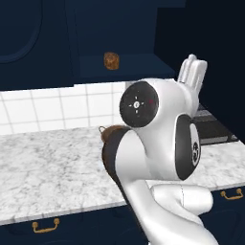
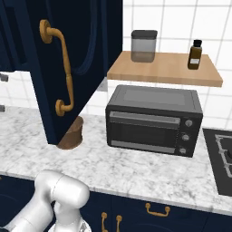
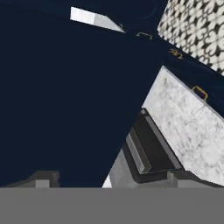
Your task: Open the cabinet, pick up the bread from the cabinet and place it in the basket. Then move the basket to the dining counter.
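The navy cabinet (image 1: 136, 67) stands open, and the small golden-brown bread (image 1: 111, 61) sits on its shelf. In the right base view the swung-out cabinet door (image 2: 86, 50) shows its long brass handle (image 2: 65, 72). The brown basket (image 2: 72, 133) stands on the marble worktop under that door; in the left base view the basket (image 1: 109, 132) is mostly hidden behind my arm. My white hand (image 1: 192, 72) is raised to the right of the shelf, close to the door. In the hand view my gripper (image 3: 111, 180) is open, nothing between its tips, facing navy door surface. The dining counter is out of view.
A black toaster oven (image 2: 154, 120) stands on the worktop (image 2: 136, 167) right of the basket. Above it a wooden shelf (image 2: 165, 68) carries a grey jar (image 2: 143, 45) and a brown bottle (image 2: 195, 54). A stove (image 2: 219, 158) lies far right. Brass-handled drawers (image 1: 45, 226) run below.
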Motion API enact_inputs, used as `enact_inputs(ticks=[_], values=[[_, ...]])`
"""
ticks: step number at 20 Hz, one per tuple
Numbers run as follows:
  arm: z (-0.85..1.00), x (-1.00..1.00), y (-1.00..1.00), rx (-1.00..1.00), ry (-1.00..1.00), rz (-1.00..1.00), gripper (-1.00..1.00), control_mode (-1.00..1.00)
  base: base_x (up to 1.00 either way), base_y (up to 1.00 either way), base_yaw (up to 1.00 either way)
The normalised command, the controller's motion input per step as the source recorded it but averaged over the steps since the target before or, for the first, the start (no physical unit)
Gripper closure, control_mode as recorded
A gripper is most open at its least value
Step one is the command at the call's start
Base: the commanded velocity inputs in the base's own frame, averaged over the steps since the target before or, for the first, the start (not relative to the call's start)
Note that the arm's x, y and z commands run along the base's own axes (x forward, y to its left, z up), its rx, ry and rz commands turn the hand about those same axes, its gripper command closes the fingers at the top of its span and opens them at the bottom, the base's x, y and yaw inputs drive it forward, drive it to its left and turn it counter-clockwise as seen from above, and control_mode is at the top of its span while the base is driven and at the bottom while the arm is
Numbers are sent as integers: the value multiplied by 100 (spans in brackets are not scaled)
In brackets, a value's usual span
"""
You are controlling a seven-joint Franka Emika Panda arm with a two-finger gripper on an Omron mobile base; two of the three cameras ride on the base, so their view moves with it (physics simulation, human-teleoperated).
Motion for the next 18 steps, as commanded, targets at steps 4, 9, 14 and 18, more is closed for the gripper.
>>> enact_inputs(ticks=[4,9,14,18], values=[[19,1,39,-5,37,61,-100,-100,0,0,0],[5,4,17,-13,43,65,-100,-100,0,0,0],[-1,5,13,-24,19,64,-100,-100,0,0,0],[0,16,25,-35,3,51,-100,-100,0,0,0]])
